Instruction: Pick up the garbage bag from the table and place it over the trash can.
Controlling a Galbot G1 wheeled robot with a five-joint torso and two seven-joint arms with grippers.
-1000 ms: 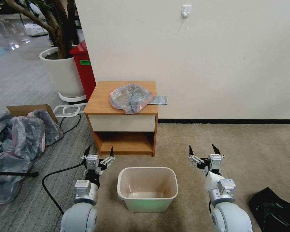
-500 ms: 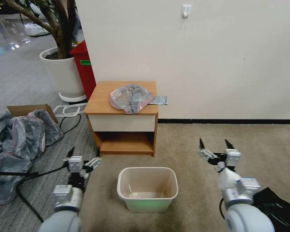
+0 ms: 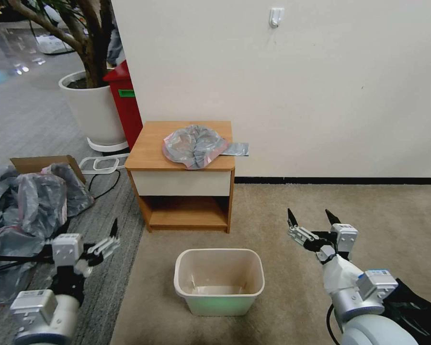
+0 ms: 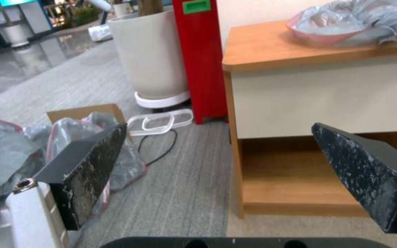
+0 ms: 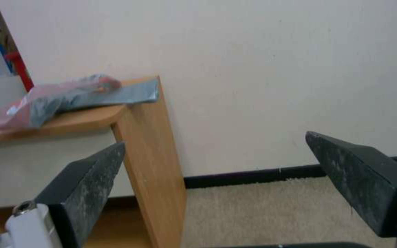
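Garbage bag (image 3: 195, 145) on table (image 3: 148, 151): light, limp, slippery; you pinch pink rim. Left gripper (image 3: 93, 242), right gripper (image 3: 311, 223): both claws wide open, empty.

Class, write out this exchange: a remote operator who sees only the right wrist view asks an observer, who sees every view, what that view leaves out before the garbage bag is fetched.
Operator: I see the table's corner and the bag's tail. Where is the trash can?
Observer: The trash can stands upright on the carpet in front of the table, apart from it, with no bag over its rim.
Operator: What is the left tool doing?
Observer: The left tool is open and holds nothing. It is high over the striped floor to the left of the trash can, beside the pile of grey bags, and faces the table's left front corner.
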